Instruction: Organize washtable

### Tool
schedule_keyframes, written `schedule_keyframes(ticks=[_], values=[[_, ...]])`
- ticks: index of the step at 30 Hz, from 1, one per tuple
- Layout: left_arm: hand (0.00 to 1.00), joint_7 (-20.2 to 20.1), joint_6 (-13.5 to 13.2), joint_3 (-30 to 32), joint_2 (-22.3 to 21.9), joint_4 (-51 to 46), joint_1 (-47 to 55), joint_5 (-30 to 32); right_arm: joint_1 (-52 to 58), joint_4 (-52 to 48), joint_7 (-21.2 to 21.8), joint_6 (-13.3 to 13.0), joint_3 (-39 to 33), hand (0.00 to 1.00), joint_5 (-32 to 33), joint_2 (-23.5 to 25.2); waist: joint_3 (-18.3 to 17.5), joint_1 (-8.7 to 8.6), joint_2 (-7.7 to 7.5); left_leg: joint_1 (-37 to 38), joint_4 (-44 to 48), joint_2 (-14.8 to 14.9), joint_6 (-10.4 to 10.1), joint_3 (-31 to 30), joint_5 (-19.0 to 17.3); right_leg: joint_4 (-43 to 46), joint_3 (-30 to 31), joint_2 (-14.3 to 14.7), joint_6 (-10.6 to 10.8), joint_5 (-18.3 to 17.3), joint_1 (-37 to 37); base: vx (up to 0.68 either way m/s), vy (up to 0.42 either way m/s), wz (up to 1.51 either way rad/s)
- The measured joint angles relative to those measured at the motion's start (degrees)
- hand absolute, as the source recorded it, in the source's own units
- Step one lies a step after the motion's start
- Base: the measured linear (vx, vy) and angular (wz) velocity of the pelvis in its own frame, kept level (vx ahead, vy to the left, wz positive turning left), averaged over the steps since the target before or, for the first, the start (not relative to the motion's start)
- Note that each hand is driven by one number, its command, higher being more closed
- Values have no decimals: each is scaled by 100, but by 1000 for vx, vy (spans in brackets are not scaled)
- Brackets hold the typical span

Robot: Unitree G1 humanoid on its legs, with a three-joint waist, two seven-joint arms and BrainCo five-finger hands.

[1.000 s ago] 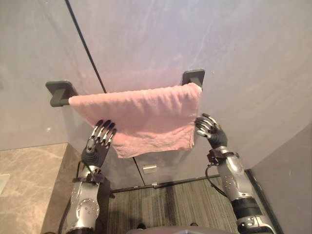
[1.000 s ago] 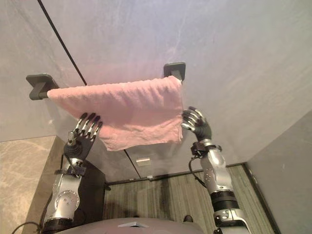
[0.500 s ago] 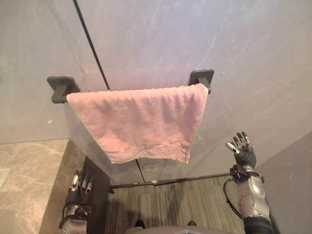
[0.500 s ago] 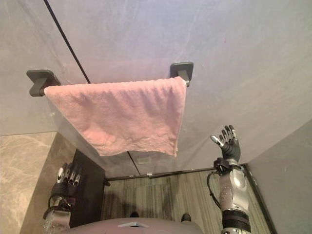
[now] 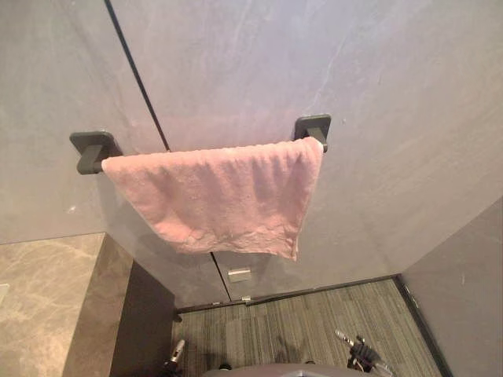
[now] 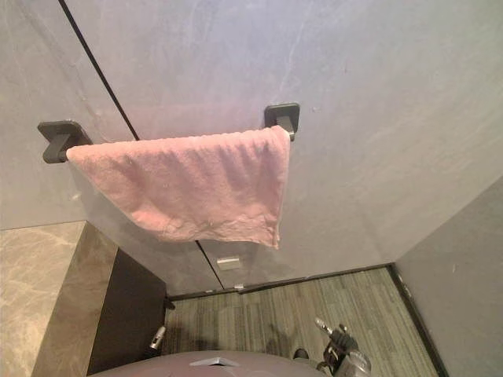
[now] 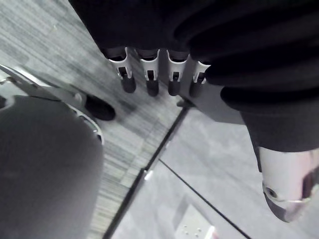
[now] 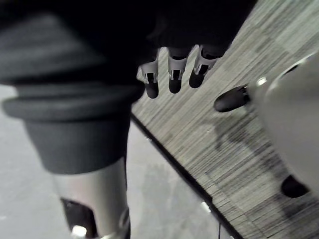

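Left eye view: pink towel (image 5: 216, 196) on rack (image 5: 313, 126).

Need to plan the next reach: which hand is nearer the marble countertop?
Left. The left hand hangs low beside the dark cabinet under the marble countertop; the right hand hangs low across the striped floor, farther from it.

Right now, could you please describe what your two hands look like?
Both the left hand and the right hand have silver fingers with dark tips, a silver thumb set apart, and a dark ribbed cover over the back and wrist.
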Motion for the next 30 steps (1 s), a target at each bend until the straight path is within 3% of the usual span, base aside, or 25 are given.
schedule_keyframes(ticks=[4, 7, 9, 10, 11, 12, 14, 16, 17, 18, 20, 21, 22, 23, 25, 27, 28, 30], values=[[0, 292, 15, 21, -95, -104, -28, 99, -33, 11, -99, 5, -30, 0, -268, 46, 210, -9, 73, -246, 226, 59, -6, -206, 9, 431, -182, -5, -75, -200, -175, -92, -17, 29], [0, 410, -6, 29, -176, -379, -164, -126, -161, -52, -270, 2, 3, 0, -273, 55, 484, 1, 91, -985, 747, 116, -55, -915, 83, 1209, -828, -85, -219, -674, -631, -167, -85, 112], [0, 526, -48, 48, -316, -447, -199, -438, -335, -212, -403, 0, 2, 0, -286, 61, 614, 48, 166, -1344, 546, 99, -127, -1193, 671, 1629, -1202, -130, -426, -878, -967, -268, -62, 137], [0, 568, -61, 154, -290, -494, -288, -484, -503, -229, -466, -12, -25, 0, -273, 115, 688, 23, 75, -1458, 742, 75, -6, -813, 622, 1606, -1515, -323, -543, -830, -1121, -49, -29, 103], [0, 577, -53, 270, -321, -513, -346, -474, -600, -245, -493, -22, -44, 0, -267, 149, 736, 12, 82, -1673, 1606, 140, 194, -428, 63, 1619, -1665, -385, -553, -805, -1136, -49, -69, 111], [0, 631, -45, 335, -356, -504, -363, -456, -632, -411, -517, -39, -67, 0, -261, 192, 784, 9, 121, -1903, 3224, 357, 318, 134, -705, 1616, -1945, -419, -611, -776, -1081, -33, -71, 83], [0, 622, -42, 432, -466, -502, -259, -363, -581, -471, -527, -22, -134, 0, -261, 208, 726, -31, 242, -1454, 4335, 697, 167, 613, -1143, 1538, -2281, -392, -643, -751, -828, -150, -14, 101], [0, 610, -20, 484, -578, -489, -191, -275, -465, -691, -502, -37, -288, 0, -256, 211, 604, -146, 371, -719, 4588, 956, 113, 779, -1153, 1494, -2605, -386, -620, -735, -646, -81, 76, 99], [0, 606, -8, 474, -579, -395, -235, -117, -429, -781, -507, -44, -429, 0, -245, 203, 570, -196, 424, -289, 4338, 1026, -115, 725, -1006, 1485, -2678, -382, -583, -675, -637, -20, 129, 71], [0, 610, 20, 460, -566, -384, -275, 12, -486, -794, -496, -58, -500, 0, -222, 201, 508, -258, 519, 107, 3427, 901, -525, 573, -847, 1556, -2704, -382, -546, -575, -759, -20, 146, 53], [0, 651, 65, 149, -414, -393, -343, 103, -467, -689, -488, -50, -417, 0, -212, 248, 447, -285, 311, 249, 2642, 558, -555, 433, -923, 1537, -2547, -442, -579, -290, -1012, -35, 208, 32], [0, 673, 73, -117, -283, -394, -412, 208, -479, -611, -492, -49, -283, 0, -203, 262, 478, -287, 251, 229, 2621, 480, -434, 363, -1065, 1520, -2366, -542, -546, -143, -1069, -29, 265, 24], [0, 681, 71, -243, -234, -398, -433, 275, -502, -613, -500, -53, -245, 0, -200, 305, 532, -262, 165, 153, 2825, 398, -445, 323, -1083, 1558, -2312, -661, -531, -128, -1105, -216, 168, 10], [0, 701, 48, -459, -159, -451, -499, 335, -564, -611, -506, -53, -184, 0, -199, 298, 656, -241, -32, -7, 2781, 287, -362, 269, -1370, 1636, -2228, -884, -450, -57, -1153, -405, 53, 3], [0, 761, -89, -992, -106, -661, -534, 535, -581, -620, -551, -109, 147, 0, -202, 191, 666, -316, 54, 285, 1214, 54, -145, 232, -1207, 1979, -1984, -990, -432, 22, -1424, -397, 223, -10], [0, 771, -143, -1351, 104, -665, -655, 572, -681, -642, -533, -126, 469, 0, -215, 235, 748, -310, -113, 328, 984, -186, -81, 107, -1225, 2430, -868, -1063, -312, 94, -1791, -80, 380, 8], [0, 769, -150, -1452, 181, -664, -693, 715, -662, -624, -531, -116, 535, 0, -218, 264, 759, -295, -180, 219, 1112, -207, 13, 6, -1209, 2717, 8, -907, -259, 42, -1901, 86, 176, 63], [0, 773, -154, -1421, 184, -662, -682, 730, -509, -649, -527, -118, 503, 0, -266, 300, 754, -287, -194, 156, 1206, -161, 125, -329, -1157, 3464, 482, -699, -220, -433, -1773, 180, 3, 93]])
